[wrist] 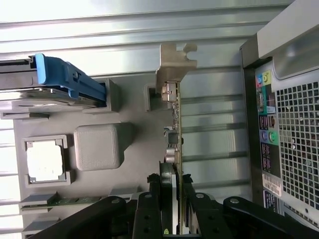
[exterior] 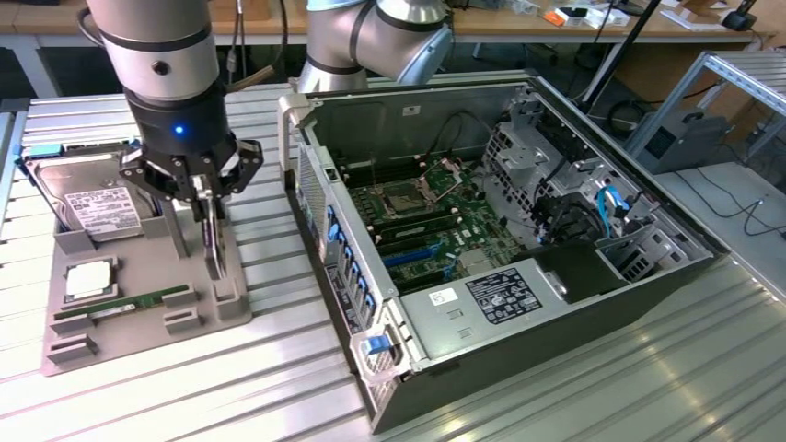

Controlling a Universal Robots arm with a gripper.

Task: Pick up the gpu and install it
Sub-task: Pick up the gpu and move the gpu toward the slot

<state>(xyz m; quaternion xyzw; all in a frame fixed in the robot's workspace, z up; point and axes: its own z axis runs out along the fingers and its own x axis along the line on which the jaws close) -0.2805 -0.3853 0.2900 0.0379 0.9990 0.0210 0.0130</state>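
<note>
Beside the open computer case (exterior: 516, 230), my claw holds the gpu (wrist: 177, 129) upright above the grey tray. It is a thin dark card with a pale tan bracket (wrist: 174, 67) at one end. My claw (wrist: 177, 181) is clamped on its two faces.

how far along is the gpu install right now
Done: the hand is at the gpu, its fingers closed against both faces of the card. In hand: the grasp itself; the gpu hangs from the fingers, lifted clear of its slot on the grey tray. Left: the whole move into the open computer case, whose motherboard has no card fitted.
</note>
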